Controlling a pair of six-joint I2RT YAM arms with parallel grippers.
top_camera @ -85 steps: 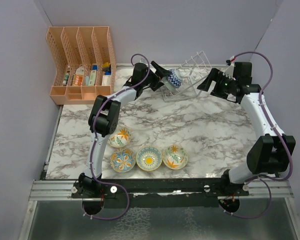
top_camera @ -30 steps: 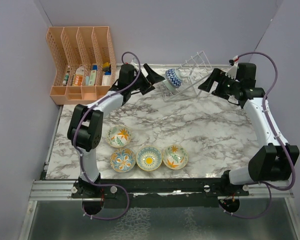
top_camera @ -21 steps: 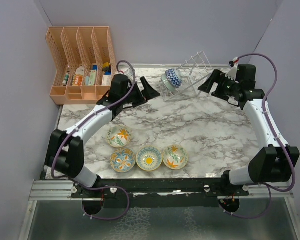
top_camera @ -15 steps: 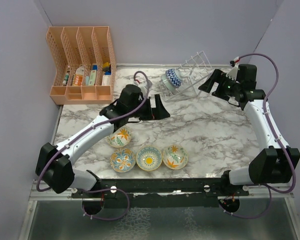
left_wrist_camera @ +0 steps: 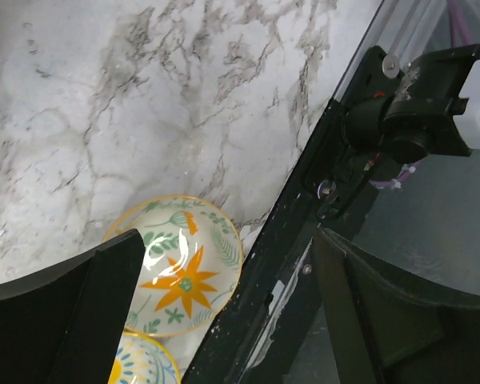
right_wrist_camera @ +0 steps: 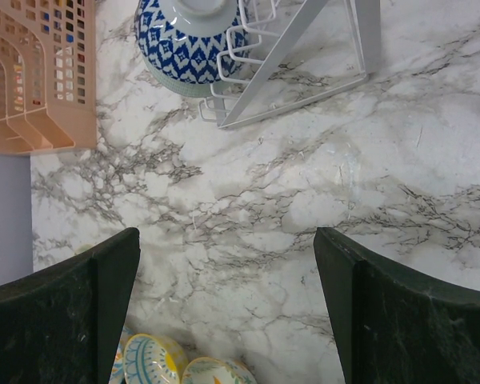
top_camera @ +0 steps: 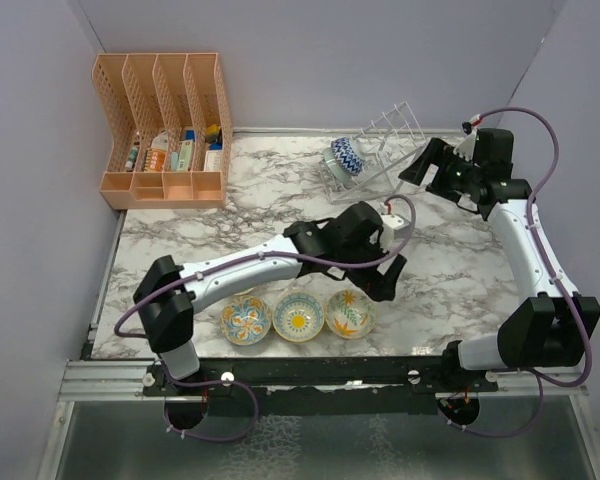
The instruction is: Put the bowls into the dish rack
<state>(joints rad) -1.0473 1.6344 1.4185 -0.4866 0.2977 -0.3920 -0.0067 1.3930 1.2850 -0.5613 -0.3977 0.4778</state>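
Dish rack (top_camera: 380,150) stands at far centre of the marble surface (top_camera: 460,265) w/ one bowl loaded: the blue-zigzag bowl (top_camera: 347,157) sits on edge at its left end. Orange organiser (top_camera: 165,130) is far-left, well apart from the rack, not involved.

Left arm (top_camera: 260,265) lies stretched across the surface toward the near edge. Right arm (top_camera: 525,235) hangs by the rack's right end. Right pincer (right_wrist_camera: 228,240) is spread, nothing btwn its fingers, looking down on rack & loaded bowl. Left pincer (left_wrist_camera: 228,248) is also spread wide & empty, hovering over the right end of the near row.

That row has three bowls side by side: blue-orange bowl (top_camera: 246,320), yellow bowl (top_camera: 298,316), orange-star bowl (top_camera: 350,313). Another hides under the left arm.

Step in hand, prob.: pick up the orange-star bowl.
- It sits just beside the black rail (left_wrist_camera: 304,216) at the surface's edge, w/ the yellow bowl close on the other side, so room is tight.
- Drop one finger inside the rim & one outside, on the far side, away from rail & neighbour.
- Glazed wall looks slippery, so bite deep on the rim, not the lip.
- Lift straight up before swinging.
- Then tip it on edge & feed it into a free slot next to the blue-zigzag bowl w/o knocking it.
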